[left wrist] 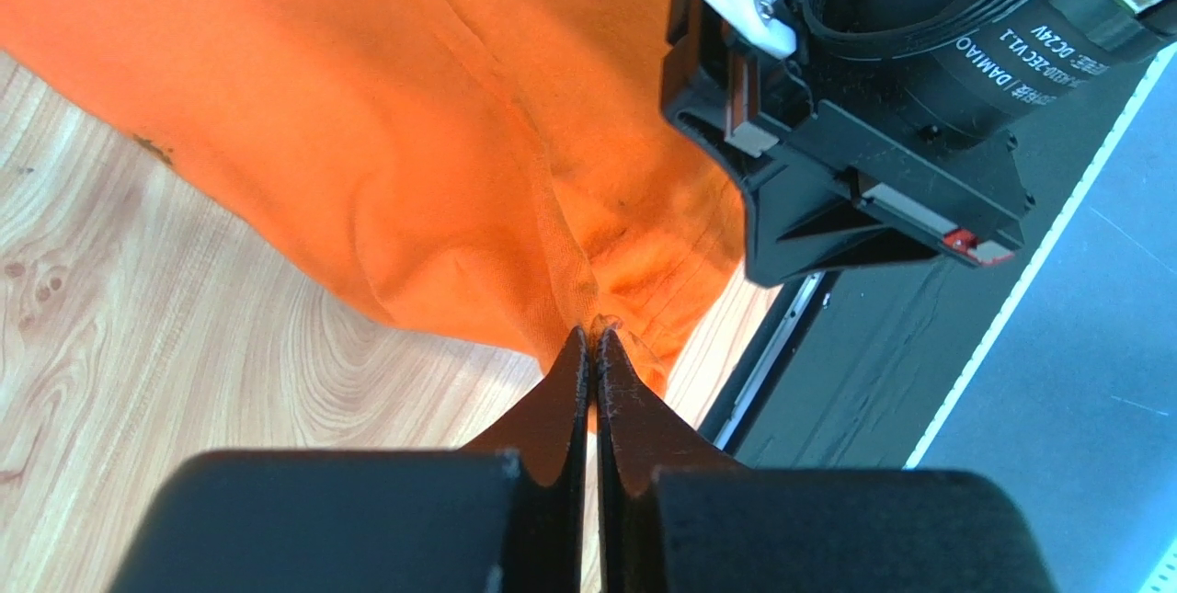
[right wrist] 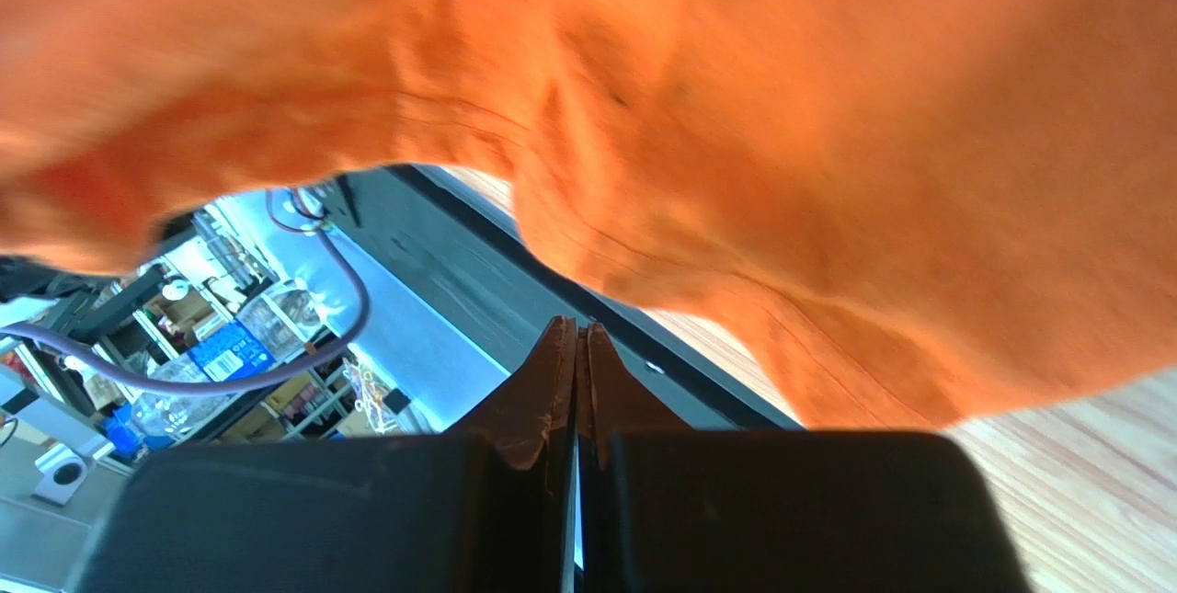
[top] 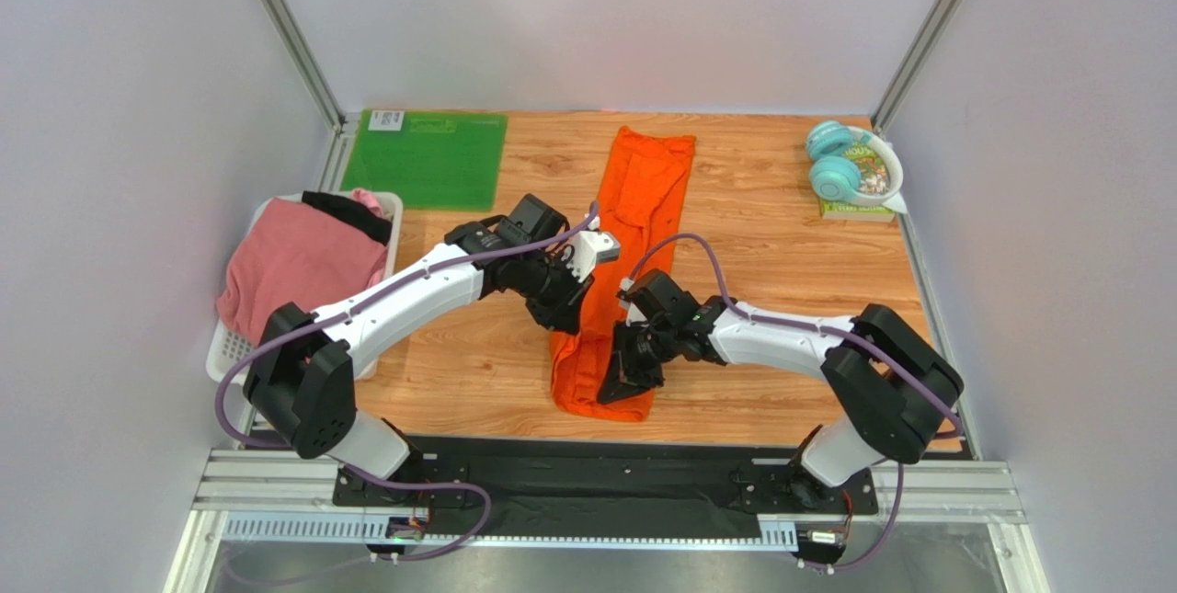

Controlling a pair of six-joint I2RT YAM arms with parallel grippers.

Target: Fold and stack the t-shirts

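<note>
**Orange shirt in a long strip down a wood-grain table**

The table [top: 774, 276] is pale wood-grain board, closed in by plain grey-white walls [top: 622, 14] on three sides, with slanted metal posts [top: 283, 21] at the two far corners. A black plate [top: 594, 476] runs along the near edge under the arm bases.

The orange t-shirt [top: 647, 207] lies as a long narrow strip from the far middle of the table towards the near edge. Its near end is bunched between the two arms. A flat green mat [top: 428, 159] sits in the far left corner. A white basket [top: 228, 345] at the left edge holds the pink t-shirt [top: 297, 262], with the black t-shirt [top: 346, 214] at its far end. Teal headphones [top: 833, 159] rest in the far right corner.

The left arm [top: 415, 293] reaches in from the left. The left jaws are pressed together, pinching a puckered edge of the orange cloth. The right arm [top: 788, 334] meets the strip's near end. The right jaws are also pressed together just under a raised fold, and it is unclear whether any cloth is caught between them.
</note>
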